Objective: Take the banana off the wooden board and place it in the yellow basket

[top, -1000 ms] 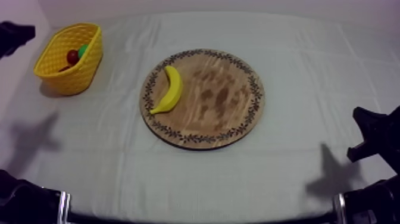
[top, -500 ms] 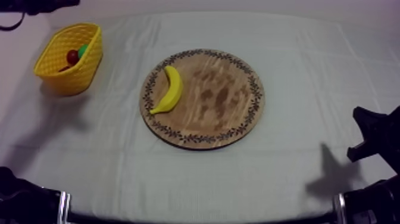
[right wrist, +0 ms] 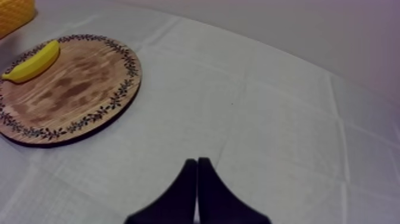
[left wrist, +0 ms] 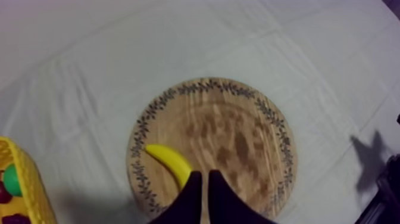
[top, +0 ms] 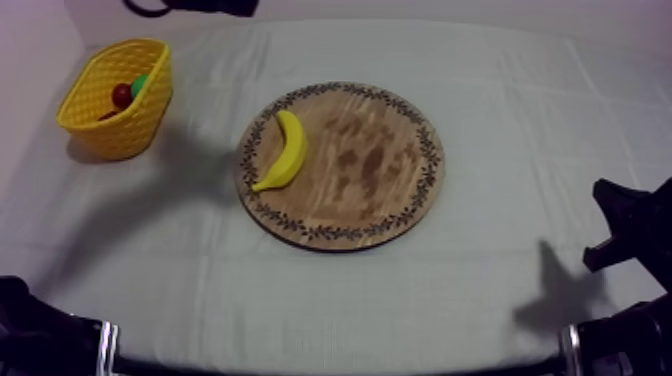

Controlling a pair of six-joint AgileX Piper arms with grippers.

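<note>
Yellow against the brown wood, the banana (top: 283, 150) lies on the round wooden board (top: 370, 165), close to the patterned rim on the side that faces the yellow basket (top: 135, 125).

In the left wrist view the left gripper (left wrist: 203, 174) has its two black fingers pressed together into a narrow wedge, holding nothing. They hang over the board, and the banana (left wrist: 169, 165) lies well below the fingertips, on their basket side. One end of the fruit is hidden behind the nearer finger; finger and fruit do not touch. The basket (left wrist: 27, 190) is well apart from this claw, beyond the banana.

The right gripper (right wrist: 197, 161) is likewise closed on nothing, over bare cloth. From it the banana (right wrist: 33, 61) is well apart, on the board's far part, with most of the board (right wrist: 77, 95) between.

The basket holds a small red fruit (top: 122, 95) with a green piece (top: 140, 83) beside it.
</note>
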